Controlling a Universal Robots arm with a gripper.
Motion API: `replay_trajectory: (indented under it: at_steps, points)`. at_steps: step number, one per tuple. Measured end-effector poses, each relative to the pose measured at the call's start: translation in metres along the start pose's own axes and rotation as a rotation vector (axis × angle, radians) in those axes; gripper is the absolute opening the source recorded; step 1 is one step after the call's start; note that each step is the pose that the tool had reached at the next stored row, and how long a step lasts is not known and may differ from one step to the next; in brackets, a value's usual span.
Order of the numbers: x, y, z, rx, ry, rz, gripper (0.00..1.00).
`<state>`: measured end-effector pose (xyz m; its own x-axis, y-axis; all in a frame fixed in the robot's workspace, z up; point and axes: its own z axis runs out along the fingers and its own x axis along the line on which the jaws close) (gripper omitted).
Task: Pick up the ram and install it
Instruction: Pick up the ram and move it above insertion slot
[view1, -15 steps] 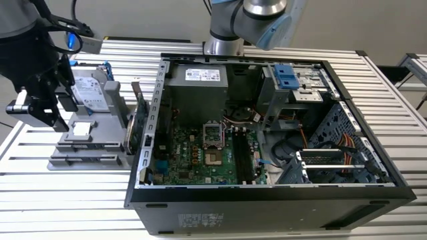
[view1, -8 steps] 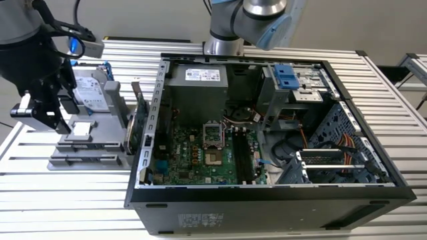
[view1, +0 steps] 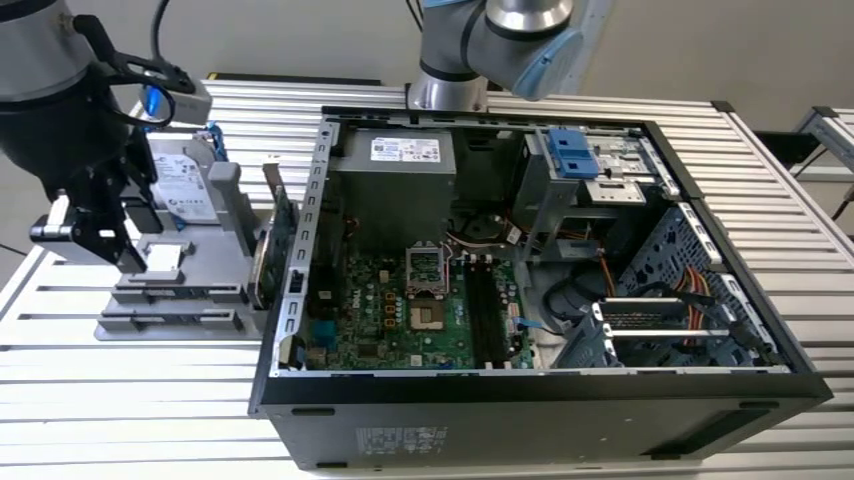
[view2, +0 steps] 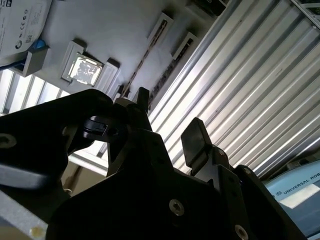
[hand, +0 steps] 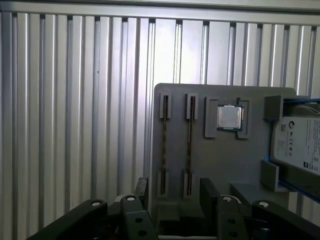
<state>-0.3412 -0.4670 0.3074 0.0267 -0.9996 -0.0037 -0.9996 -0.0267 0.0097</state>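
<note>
In the exterior view a gray holder (view1: 187, 322) is set at 9 o'clock of the open computer case (view1: 534, 400), with a hard drive (view1: 180, 188) lying on it. The gripper (view1: 120, 255) is hung above the holder, jaws apart and empty. In the first wrist view a processor (hand: 230, 118) is revealed, and the ram (hand: 189, 145) is seen edge-on as a thin dark strip stood in a holder slot.

Ribbed, silvery metal tabletop (view1: 134, 400)
</note>
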Motion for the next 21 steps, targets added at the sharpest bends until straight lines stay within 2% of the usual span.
replay_trajectory:
  at_steps: [7,21]
  points:
    - [-0.0003,-0.0001,0.0067,-0.0002,-0.0001,0.000,1.00]
    - [-0.0006,-0.0002,0.0265,-0.0002,-0.0001,0.000,1.00]
